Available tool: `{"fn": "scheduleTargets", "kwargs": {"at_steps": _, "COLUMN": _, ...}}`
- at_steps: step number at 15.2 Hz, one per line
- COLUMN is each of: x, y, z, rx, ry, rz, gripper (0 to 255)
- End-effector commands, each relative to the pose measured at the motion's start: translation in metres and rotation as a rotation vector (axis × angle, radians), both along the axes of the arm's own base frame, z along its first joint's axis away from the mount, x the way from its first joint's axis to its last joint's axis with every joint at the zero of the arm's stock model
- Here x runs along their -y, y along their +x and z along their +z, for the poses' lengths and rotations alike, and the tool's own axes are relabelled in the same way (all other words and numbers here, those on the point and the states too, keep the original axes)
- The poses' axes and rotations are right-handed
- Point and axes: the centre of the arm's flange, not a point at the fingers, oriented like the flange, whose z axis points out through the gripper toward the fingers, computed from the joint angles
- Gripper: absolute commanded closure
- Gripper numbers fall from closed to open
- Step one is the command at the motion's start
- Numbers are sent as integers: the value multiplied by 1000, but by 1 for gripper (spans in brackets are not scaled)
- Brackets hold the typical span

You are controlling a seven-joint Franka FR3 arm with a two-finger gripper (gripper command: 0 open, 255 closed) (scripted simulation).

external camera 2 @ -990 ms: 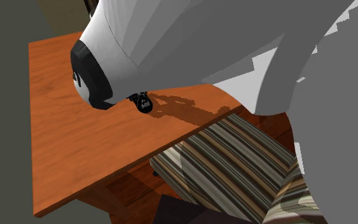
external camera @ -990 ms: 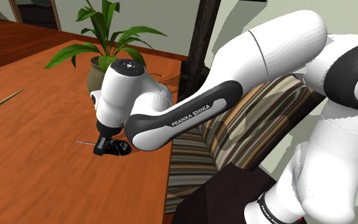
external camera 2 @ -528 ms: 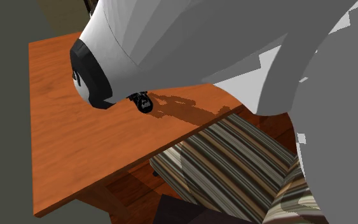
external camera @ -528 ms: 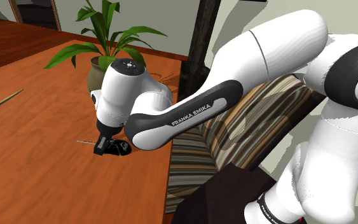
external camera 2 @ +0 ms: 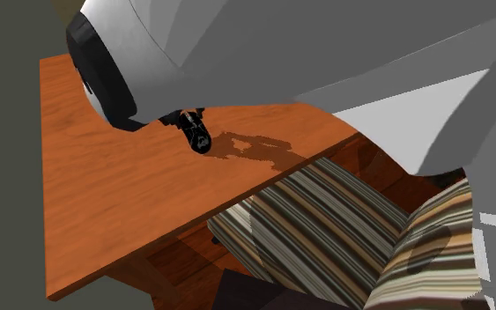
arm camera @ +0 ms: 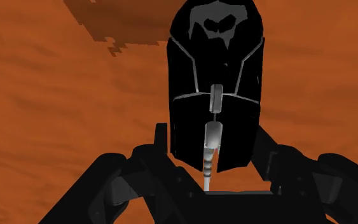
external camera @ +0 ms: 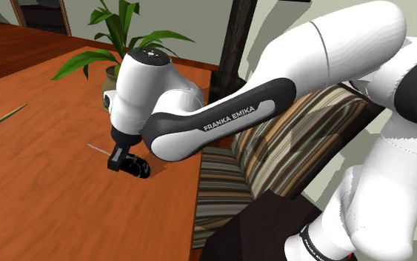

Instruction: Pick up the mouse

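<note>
The black claw [arm camera: 212,164] clasps the black mouse [arm camera: 214,76], one finger on each side of it. The mouse is tilted, low over the red-brown worktop [external camera: 44,193], near the edge beside the striped chair [external camera: 273,152]. I cannot tell whether it touches the wood.

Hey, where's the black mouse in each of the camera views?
Shoulder view: mouse lower left of centre, under the arm's wrist.
Second exterior view: mouse just left of centre, above its shadow.
Wrist view: mouse held in the gripper.
Shared landmark: reddish-brown table.
</note>
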Motion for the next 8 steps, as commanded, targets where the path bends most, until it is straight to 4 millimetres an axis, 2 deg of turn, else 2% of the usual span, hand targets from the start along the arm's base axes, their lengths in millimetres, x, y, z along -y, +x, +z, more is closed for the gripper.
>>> {"fn": "scheduleTargets", "kwargs": {"at_steps": 1, "x": -1, "y": -1, "z": 10, "rx": 0, "ry": 0, "rz": 0, "gripper": 255}}
{"fn": "scheduleTargets", "kwargs": {"at_steps": 6, "x": -1, "y": -1, "z": 37, "rx": 0, "ry": 0, "rz": 0, "gripper": 255}}
{"fn": "scheduleTargets", "kwargs": {"at_steps": 8, "x": -1, "y": -1, "z": 38, "rx": 0, "ry": 0, "rz": 0, "gripper": 255}}
